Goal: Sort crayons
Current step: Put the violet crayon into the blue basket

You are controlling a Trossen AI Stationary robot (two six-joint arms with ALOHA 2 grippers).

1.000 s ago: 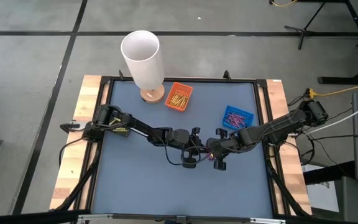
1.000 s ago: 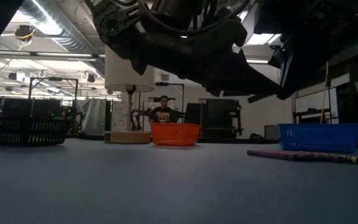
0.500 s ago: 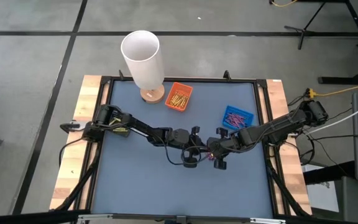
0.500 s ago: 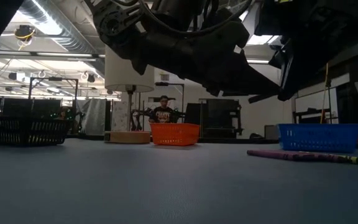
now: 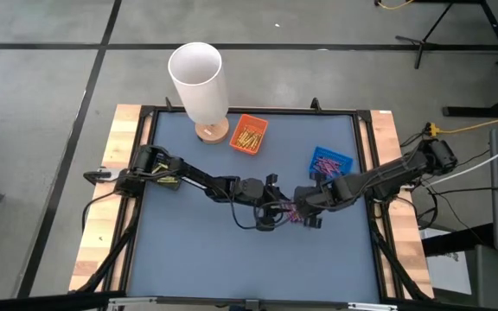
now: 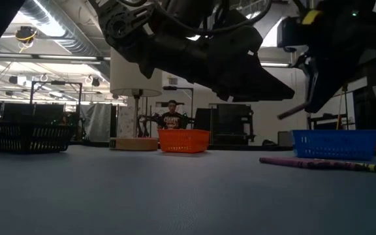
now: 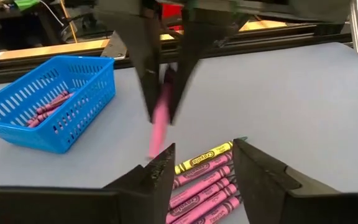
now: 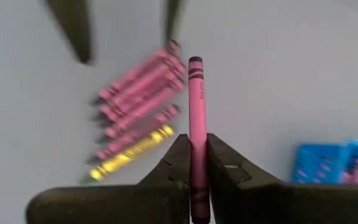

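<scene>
A pile of pink-purple crayons (image 7: 204, 186) with one yellow crayon (image 7: 204, 157) lies flat on the blue mat at mid-table (image 5: 294, 213). My right gripper (image 5: 305, 216) hangs just above the pile, shut on one pink crayon (image 8: 196, 106). My left gripper (image 7: 201, 168) stands open beside the pile on its left, its fingers level and apart, with nothing between them. An orange basket (image 5: 249, 136) at the far side holds yellow crayons. A blue basket (image 5: 328, 161) at the far right holds purple ones. My right gripper pinches the pink crayon's upper half (image 8: 196, 163) between its two fingers. The fingers (image 7: 148, 87) come from above, pointing steeply down, and the crayon runs along them. Its lower half (image 7: 158, 127) sticks out below the fingertips, slightly tilted and clear of the table.
A tall white cylinder (image 5: 199, 82) on a round wooden base stands at the far left, next to the orange basket. A raised frame (image 5: 145, 173) borders the mat. The near half of the mat (image 5: 249, 268) is bare. A person (image 6: 171, 117) sits in the room behind.
My right gripper has tipped with the pink crayon in it. The crayon's lower end has swung into the low view, where it now hangs slanted above the table.
</scene>
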